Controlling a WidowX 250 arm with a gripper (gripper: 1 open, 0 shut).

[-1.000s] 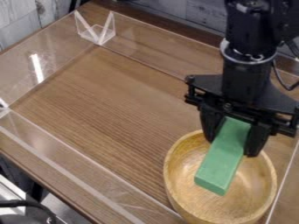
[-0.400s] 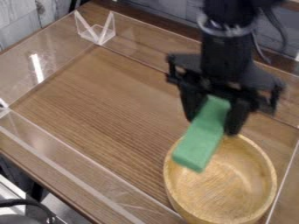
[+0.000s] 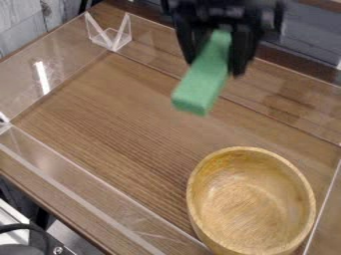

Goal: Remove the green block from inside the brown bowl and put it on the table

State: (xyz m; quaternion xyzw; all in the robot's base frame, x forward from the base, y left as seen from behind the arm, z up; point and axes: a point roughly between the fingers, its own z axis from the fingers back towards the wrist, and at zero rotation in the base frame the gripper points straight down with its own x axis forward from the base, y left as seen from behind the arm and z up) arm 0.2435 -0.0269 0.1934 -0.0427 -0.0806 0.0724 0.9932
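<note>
The green block [image 3: 204, 76] hangs in the air above the table [image 3: 120, 120], tilted with its lower end toward the front left. My gripper [image 3: 224, 38] is shut on the block's upper end, near the top of the picture, blurred by motion. The brown bowl [image 3: 256, 206] sits at the front right with nothing inside it, well below and to the right of the block.
Low clear acrylic walls [image 3: 54, 159] run along the table's left and front edges. A clear folded stand [image 3: 110, 32] sits at the far left corner.
The gripper has lifted the green block out of the bowl and carried it up and to the left, over the table. The bowl has stayed put.
</note>
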